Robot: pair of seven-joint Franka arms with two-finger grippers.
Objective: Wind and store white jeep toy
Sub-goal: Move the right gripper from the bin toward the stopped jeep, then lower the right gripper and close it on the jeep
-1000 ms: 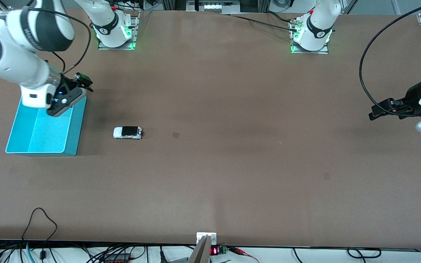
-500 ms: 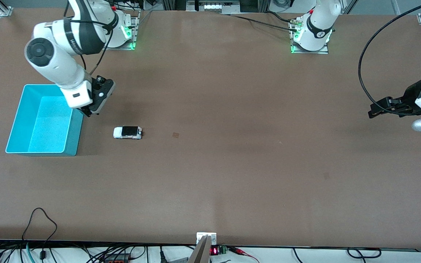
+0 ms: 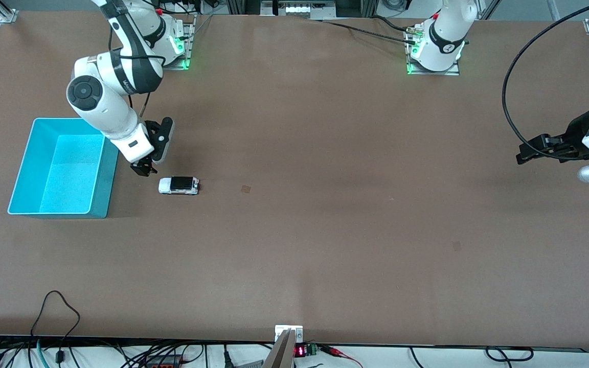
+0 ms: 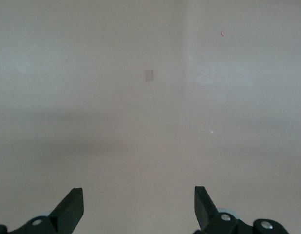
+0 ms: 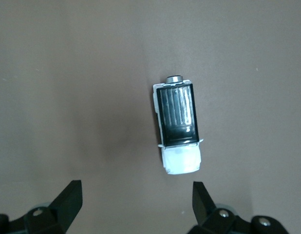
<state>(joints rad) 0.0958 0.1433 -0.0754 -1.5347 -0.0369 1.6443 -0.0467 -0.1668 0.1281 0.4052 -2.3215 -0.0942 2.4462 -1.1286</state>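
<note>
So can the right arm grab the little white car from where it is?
Probably yes. The right tool hangs open just beside the white jeep toy, which stands alone on bare table with nothing touching it. The turquoise bin sits apart, toward the right arm's end.

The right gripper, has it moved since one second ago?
Yes. The right gripper was over the turquoise bin; it has left the bin and now hangs, fingers open, beside the white jeep toy, which has not moved.

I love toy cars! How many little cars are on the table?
1: the white jeep toy sits on the table beside the turquoise bin, just under the right gripper.
</note>
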